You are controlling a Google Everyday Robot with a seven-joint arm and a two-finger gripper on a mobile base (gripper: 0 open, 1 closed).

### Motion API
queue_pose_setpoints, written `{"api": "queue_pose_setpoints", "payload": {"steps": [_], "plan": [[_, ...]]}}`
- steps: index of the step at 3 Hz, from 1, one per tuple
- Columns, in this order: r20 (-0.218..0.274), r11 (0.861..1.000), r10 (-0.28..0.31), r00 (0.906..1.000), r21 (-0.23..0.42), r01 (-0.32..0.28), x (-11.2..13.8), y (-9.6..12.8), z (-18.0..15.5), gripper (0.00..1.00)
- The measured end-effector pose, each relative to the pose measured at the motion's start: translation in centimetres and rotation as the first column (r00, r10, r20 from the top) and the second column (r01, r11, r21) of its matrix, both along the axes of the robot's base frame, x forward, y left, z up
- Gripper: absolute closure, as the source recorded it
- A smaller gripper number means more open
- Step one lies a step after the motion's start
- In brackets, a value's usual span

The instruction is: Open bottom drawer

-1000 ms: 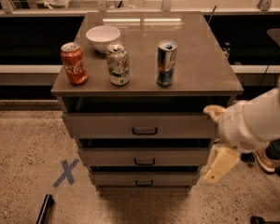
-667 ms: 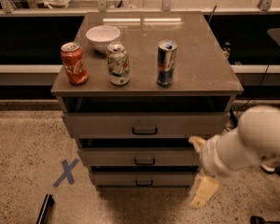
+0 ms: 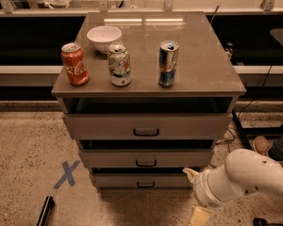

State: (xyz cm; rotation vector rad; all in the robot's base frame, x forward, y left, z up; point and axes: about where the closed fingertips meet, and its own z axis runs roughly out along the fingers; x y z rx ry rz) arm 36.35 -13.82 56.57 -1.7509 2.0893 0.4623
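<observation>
On the cabinet top (image 3: 198,55): bowl (image 3: 104,36) at 10 o'clock, behind a front row of left can (image 3: 75,64) at 9 o'clock, middle can (image 3: 119,65), right can (image 3: 168,64) near centre. Beneath, three stacked drawers (image 3: 113,158), bottom drawer (image 3: 118,180) lowest. At 4 o'clock from that drawer, near its right end, the gripper (image 3: 194,197). At 8 o'clock from the cabinet, a floor cross (image 3: 66,174).

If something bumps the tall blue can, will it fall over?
Probably: the tall blue can is slim and stands upright, so a bump may tip it, and then it would likely roll. The cabinet top looks glossy, so it might slide instead. The end effector sits low, beside the bottom drawer.
</observation>
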Motion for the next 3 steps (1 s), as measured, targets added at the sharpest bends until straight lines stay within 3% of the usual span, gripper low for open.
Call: {"api": "queue_pose_setpoints", "payload": {"steps": [1, 2, 3], "plan": [[-0.015, 1.0, 0.018, 0.9997, 0.022, -0.017, 1.0, 0.4, -1.5, 0.0], [0.0, 0.996, 0.04, 0.9992, 0.076, -0.04, 1.4, 1.6, -6.2, 0.0], [0.083, 0.987, 0.013, 0.9965, 0.156, -0.026, 3.4, 2.6, -11.1, 0.0]]}}
